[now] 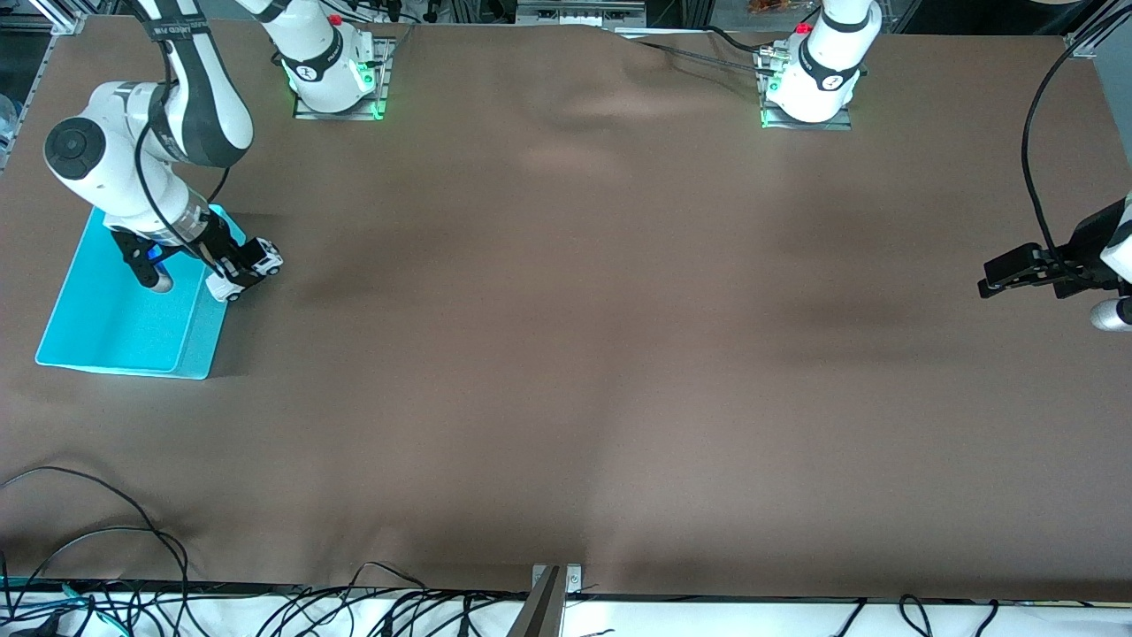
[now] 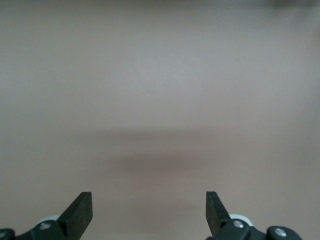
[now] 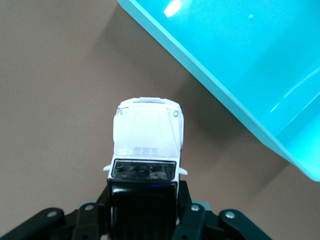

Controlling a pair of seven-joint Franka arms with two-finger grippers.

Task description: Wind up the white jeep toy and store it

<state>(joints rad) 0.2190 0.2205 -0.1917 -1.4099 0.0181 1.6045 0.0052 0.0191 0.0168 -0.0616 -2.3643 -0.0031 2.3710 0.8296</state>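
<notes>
Brown surface [image 1: 566,354] bare but for turquoise bin [image 1: 115,310] at the right arm's end, nothing inside it as far as visible. Right gripper [image 1: 240,270] just beside the bin's wall, fingers clenched on white jeep toy [image 3: 148,145], jeep well above the surface, outside the bin; winding state unknowable, storing likely still left. Left gripper [image 2: 149,215] waiting over bare surface at the left arm's end, fingers [image 2: 80,210] spread, grasping nothing.

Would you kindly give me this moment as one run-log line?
right tool: shut on white jeep toy, beside turquoise bin | left tool: open, empty, waiting over bare table | jeep: not in bin
</notes>
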